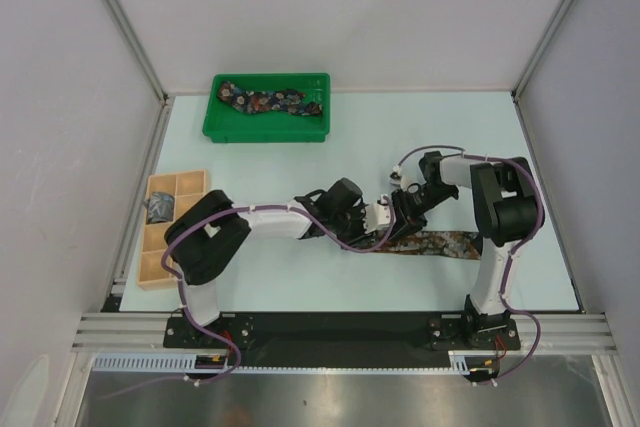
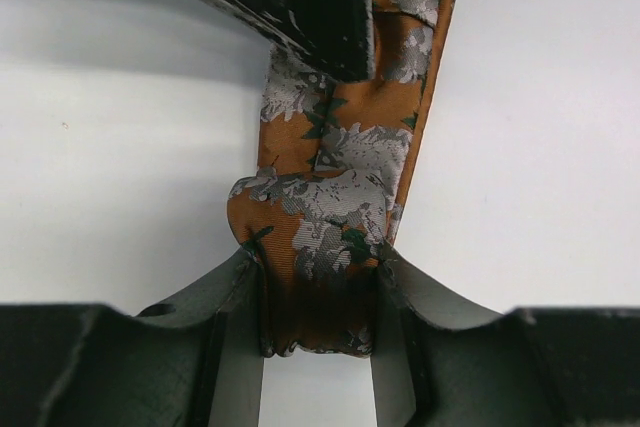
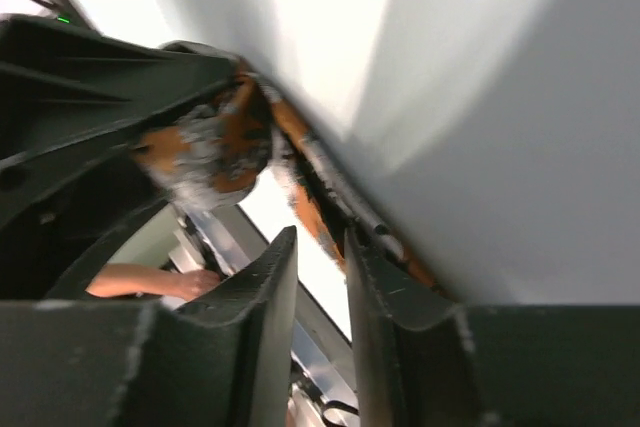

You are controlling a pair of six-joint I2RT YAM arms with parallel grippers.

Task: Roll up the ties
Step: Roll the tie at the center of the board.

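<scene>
**Pale tabletop, two grippers meeting on one tie**

Pale mint table (image 1: 480,127) fills the floor of a booth with white walls (image 1: 350,17), and both arms are bolted at its near edge, at 6 o'clock. The left arm (image 1: 215,237) reaches toward 3 o'clock and the right arm (image 1: 505,202) bends back toward 9 o'clock. The two wrists meet just right of the middle.

Nearest of the cloth is the rust-brown tie (image 2: 330,162). It lies flat on the table at about 4 o'clock from the centre, and its free length runs off toward 3 o'clock below the right arm. Its other end is bunched into a thick fold. The left gripper (image 2: 318,272) has hold of that bunch, its fingers (image 2: 225,287) pressing on both sides and parted only by the cloth between them.

At 12 o'clock in the left wrist view, a dark finger of the right gripper (image 3: 320,242) lies over the strip. In its own view the right gripper's jaws stand almost together, with a thin slit between them. The tie runs past their tips, but the picture is blurred and I cannot tell whether they pinch it.

Farther out, at 9 o'clock, a wooden box (image 1: 190,185) of small compartments holds the grey-blue tie (image 1: 160,209), bundled in the second cell from the far end of its left column. Farthest, at 11 o'clock, the green tray (image 1: 265,133) holds the navy tie (image 1: 272,100), lying loose and unrolled.
</scene>
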